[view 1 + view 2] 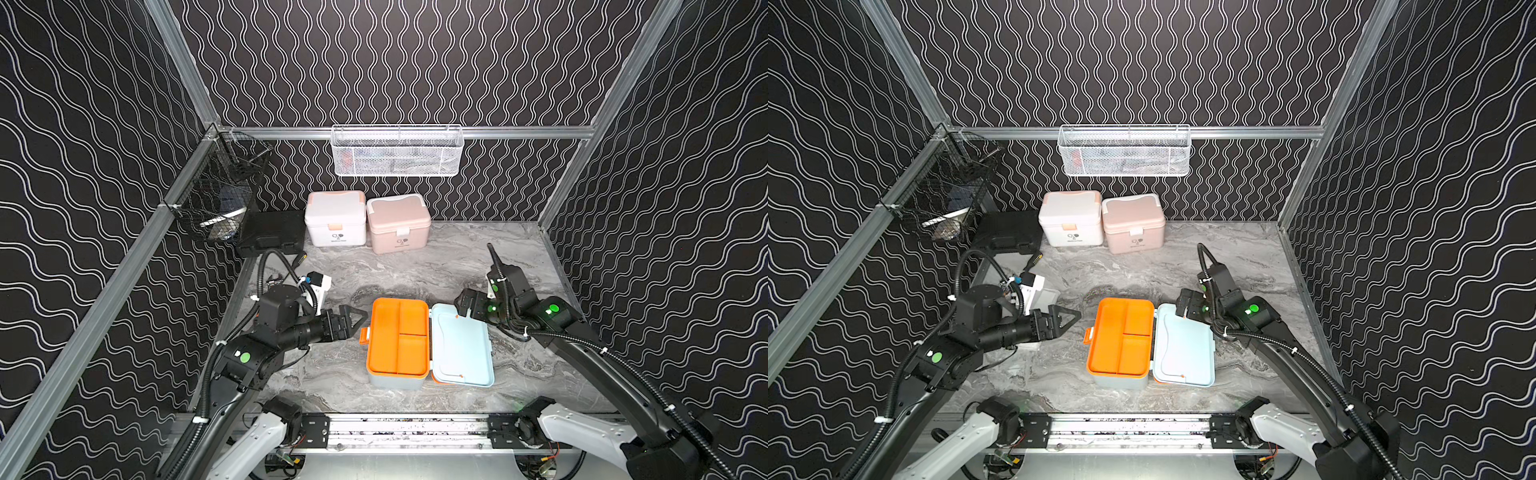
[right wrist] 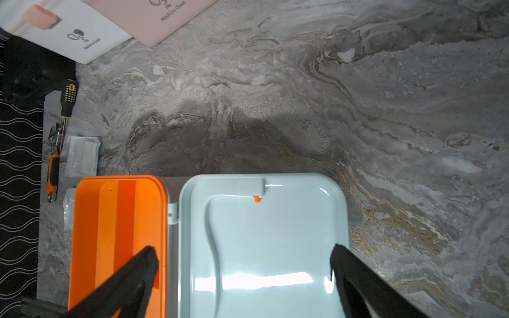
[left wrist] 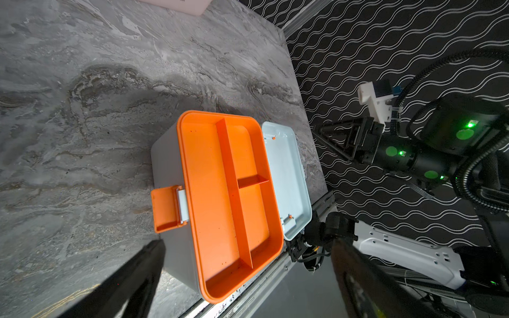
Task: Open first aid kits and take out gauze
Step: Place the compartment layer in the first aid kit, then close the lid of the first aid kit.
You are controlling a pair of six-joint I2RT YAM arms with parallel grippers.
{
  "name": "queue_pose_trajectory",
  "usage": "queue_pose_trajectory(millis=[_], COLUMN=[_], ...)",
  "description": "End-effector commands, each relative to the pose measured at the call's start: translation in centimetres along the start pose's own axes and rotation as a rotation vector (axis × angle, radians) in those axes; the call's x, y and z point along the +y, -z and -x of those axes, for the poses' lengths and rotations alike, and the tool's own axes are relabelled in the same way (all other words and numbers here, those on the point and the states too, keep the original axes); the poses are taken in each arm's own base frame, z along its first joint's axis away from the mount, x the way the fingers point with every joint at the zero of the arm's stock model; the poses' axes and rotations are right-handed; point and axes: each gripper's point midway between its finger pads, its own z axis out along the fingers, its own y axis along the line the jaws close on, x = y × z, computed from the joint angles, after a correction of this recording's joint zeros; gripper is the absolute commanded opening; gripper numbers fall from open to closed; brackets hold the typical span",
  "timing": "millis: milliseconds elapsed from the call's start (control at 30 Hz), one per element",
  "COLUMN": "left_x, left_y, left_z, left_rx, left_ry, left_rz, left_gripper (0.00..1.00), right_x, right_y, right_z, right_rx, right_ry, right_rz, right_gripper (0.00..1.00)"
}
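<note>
Marble table (image 1: 457,266) bears three first aid kits (image 1: 395,379), black case (image 1: 272,232), screwdriver (image 2: 67,102), wrench (image 2: 52,170), gauze (image 2: 82,155).

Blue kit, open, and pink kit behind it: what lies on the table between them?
Nothing: only bare marble table shows between the blue kit and the pink kit, in both top views.

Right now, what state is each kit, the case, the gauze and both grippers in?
light blue kit: open
lid: folded out flat beside it
orange tray: seated in that kit, empty
orange latch: released, sticking out
white kit: shut
pink kit: shut
black case: shut
gauze packet: lying loose outside the kits
left gripper: open, empty
right gripper: open, empty, over the lid
</note>
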Motion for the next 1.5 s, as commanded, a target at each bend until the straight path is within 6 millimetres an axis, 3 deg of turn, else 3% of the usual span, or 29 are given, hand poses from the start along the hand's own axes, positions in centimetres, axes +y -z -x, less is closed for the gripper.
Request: queue_pose_trajectory(millis=[0,133,433,767,1100,1267,1467], left_x=[-0.6,-2.1,-3.5,-2.2,-0.4,-0.3,-0.2], left_y=[-0.7,-2.3,-6.7,-11.9,-15.7,-16.5,-17.1], left_z=[0.1,-1.1,-4.2,-4.5,-7.1,-8.2,-8.4], left_rx=[0.005,0.056,0.149,0.209,0.271,0.275,0.263], left_ry=[-0.04,-0.104,-0.237,-0.262,-0.184,-0.133,-0.111], left_rz=[0.044,0.073,0.168,0.256,0.217,0.164,0.145], left_gripper=[0.99,0.98,0.99,0.99,0.99,0.99,0.99], right_x=[0.7,-1.3,-3.1,-5.7,-3.4,-1.8,0.3], right_y=[-0.3,-1.0,-2.9,-4.6,-6.2,-4.7,-1.6], right_z=[-0.2,-0.3,-1.2,-3.1,-4.8,-3.7,-1.3], right_rx=[0.02,0.031,0.1,0.135,0.246,0.252,0.217], right_ry=[-0.046,-0.134,-0.253,-0.341,-0.389,-0.376,-0.351], right_rz=[0.087,0.089,0.139,0.131,0.298,0.36,0.423], right_gripper=[1.0,1.0,1.0,1.0,1.0,1.0,1.0])
